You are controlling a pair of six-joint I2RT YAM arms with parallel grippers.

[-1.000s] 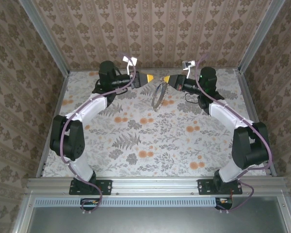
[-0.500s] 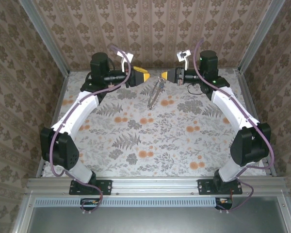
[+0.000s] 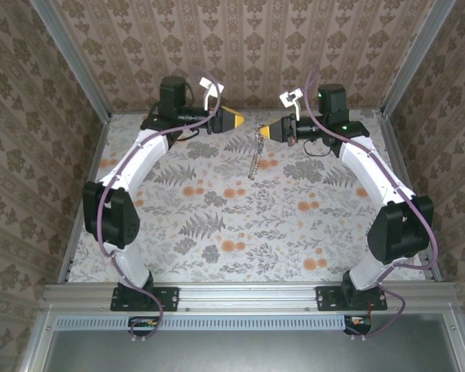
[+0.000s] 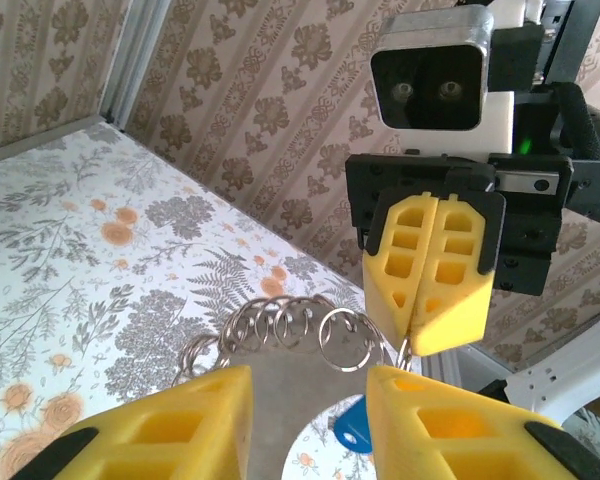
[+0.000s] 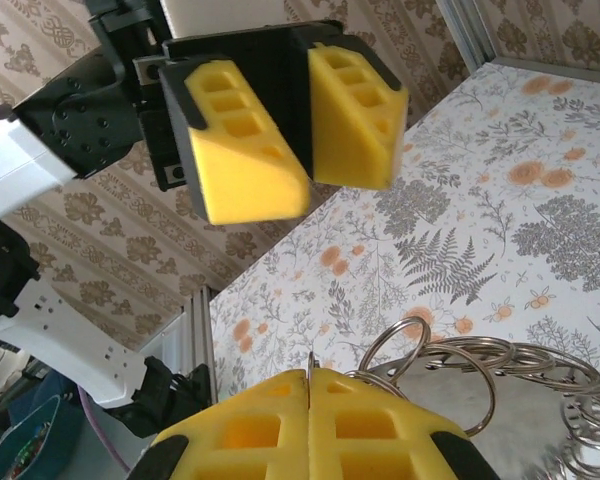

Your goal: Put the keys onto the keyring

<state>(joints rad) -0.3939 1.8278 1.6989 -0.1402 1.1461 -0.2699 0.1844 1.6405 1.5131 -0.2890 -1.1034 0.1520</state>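
Note:
The keyring (image 3: 253, 157) is a chain of thin metal rings (image 4: 280, 322) hanging above the floral table. My right gripper (image 3: 266, 130) is shut on its top ring, whose thin edge shows pinched between the yellow pads (image 5: 310, 420). More of the rings (image 5: 460, 365) hang just beyond those pads. My left gripper (image 3: 236, 119) faces the right one from a short gap, open with nothing between its fingers (image 4: 160, 430). The key (image 4: 354, 436) shows as a bright blue head under the rings, partly behind my left gripper's finger. Whether it hangs on the chain I cannot tell.
Both grippers hover near the back of the floral table (image 3: 240, 225), close to the patterned rear wall (image 3: 248, 46). Aluminium frame posts (image 3: 77, 70) stand at the back corners. Purple cables (image 3: 318, 85) loop over both wrists.
The ring loop has turned from an open oval to an edge-on hanging line. The left gripper pulled back, then came towards the right gripper again; the right gripper dipped slightly.

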